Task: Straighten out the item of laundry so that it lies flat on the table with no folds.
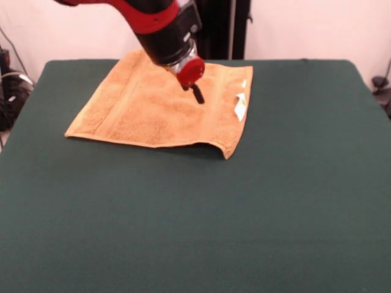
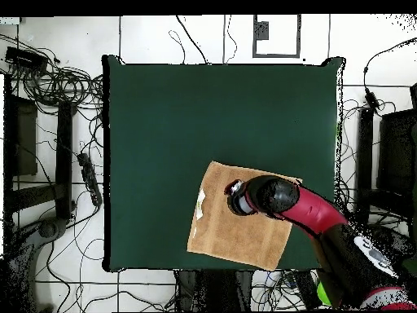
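The claw (image 1: 197,93) hangs over the middle of the towel (image 1: 146,113), black tips pointing down below a red wrist collar; the tips are clear of the cloth. The tips read as one dark stub in the front view, and the overhead view hides them under the wrist, so I cannot tell whether they stand apart or together. The red and black arm (image 2: 318,213) reaches in across the table edge on the robot's side.

The towel, orange-tan, lies spread on the table (image 1: 244,232) close to the robot's edge, turned slightly askew to the table's sides. In the front view its far edge runs almost along the table's far edge. Its near edge is straight for most of its length, then lifts in a small hump at the near right corner, with a shadow beneath it. A white tag (image 1: 241,107) sits by the right-hand edge, and a woven band runs beside that edge. The left corner lies flat.

Bare green felt stretches wide from the towel's near edge to the table's camera-side edge, and broadly to both side edges as well. Seen from above, cables (image 2: 57,90) lie on the floor (image 2: 147,37) beyond the table.
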Robot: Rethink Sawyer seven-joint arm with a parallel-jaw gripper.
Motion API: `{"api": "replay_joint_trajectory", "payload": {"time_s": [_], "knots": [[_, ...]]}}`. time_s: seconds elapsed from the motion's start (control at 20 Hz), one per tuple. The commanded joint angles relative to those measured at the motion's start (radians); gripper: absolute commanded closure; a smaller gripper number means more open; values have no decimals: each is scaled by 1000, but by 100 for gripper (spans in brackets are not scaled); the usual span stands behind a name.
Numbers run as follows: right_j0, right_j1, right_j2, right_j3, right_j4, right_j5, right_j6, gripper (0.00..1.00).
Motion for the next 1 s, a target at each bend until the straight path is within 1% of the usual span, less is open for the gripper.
{"api": "replay_joint_trajectory", "payload": {"time_s": [0.05, 0.3, 0.5, 1.0], "knots": [[71, 84, -35, -224, 74, -23, 162, 0], [86, 167, -41, -317, 113, -81, 179, 0], [80, 190, -20, -321, 145, -134, 180, 0], [70, 212, 25, -302, 202, -195, 146, 0]]}}
